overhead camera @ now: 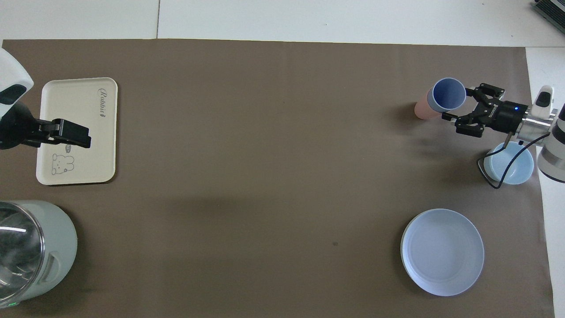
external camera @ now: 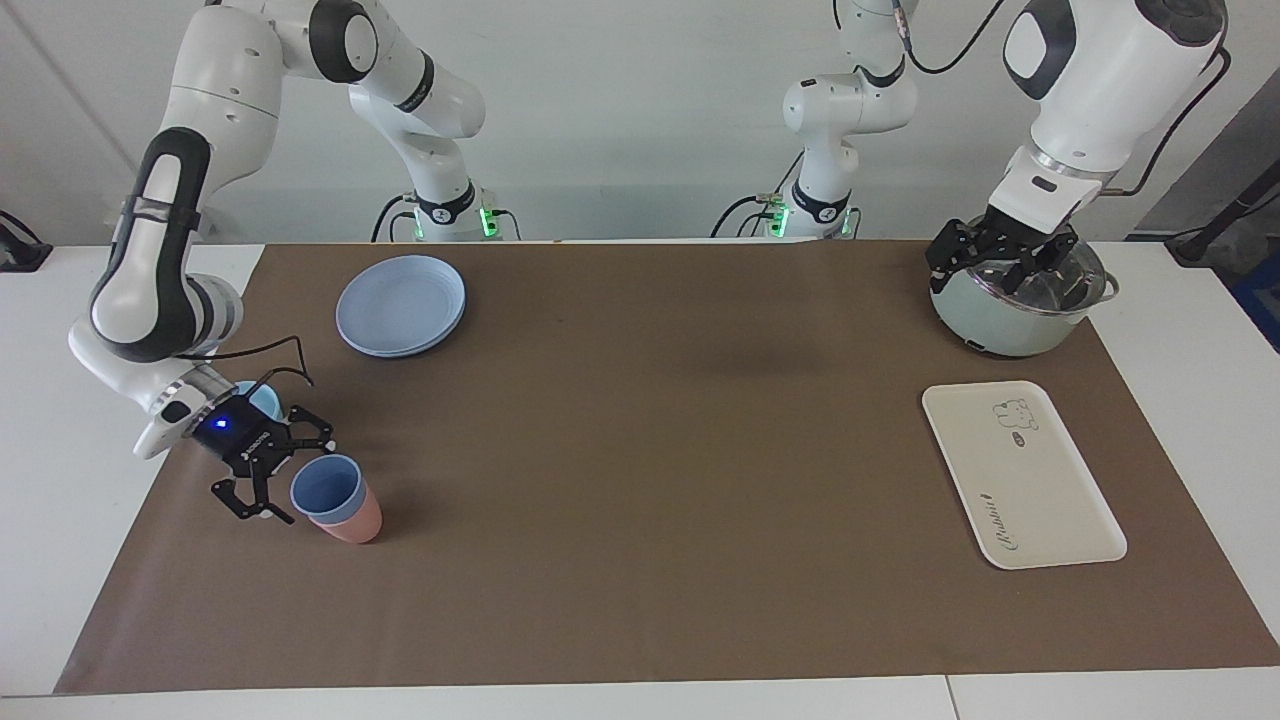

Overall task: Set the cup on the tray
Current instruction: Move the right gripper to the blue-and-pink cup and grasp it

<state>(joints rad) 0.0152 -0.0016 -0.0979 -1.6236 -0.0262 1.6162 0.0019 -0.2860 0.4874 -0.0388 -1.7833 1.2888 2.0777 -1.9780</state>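
The blue cup (external camera: 325, 488) (overhead camera: 449, 95) stands nested inside a pink cup (external camera: 352, 526) (overhead camera: 422, 110) toward the right arm's end of the table. My right gripper (external camera: 291, 479) (overhead camera: 459, 105) is low and open right beside the cup, its jaws spread level with the rim and holding nothing. The cream tray (external camera: 1040, 500) (overhead camera: 75, 110), with a bear drawing and lettering, lies flat toward the left arm's end. My left gripper (external camera: 1000, 264) (overhead camera: 66, 134) waits open and raised near the tray.
A grey-green pot (external camera: 1010, 320) (overhead camera: 26, 249) stands nearer the robots than the tray. A light-blue bowl (external camera: 262, 400) (overhead camera: 507, 165) sits under the right wrist. The round blue plate (external camera: 400, 305) (overhead camera: 442, 251) lies nearer the robots than the cups.
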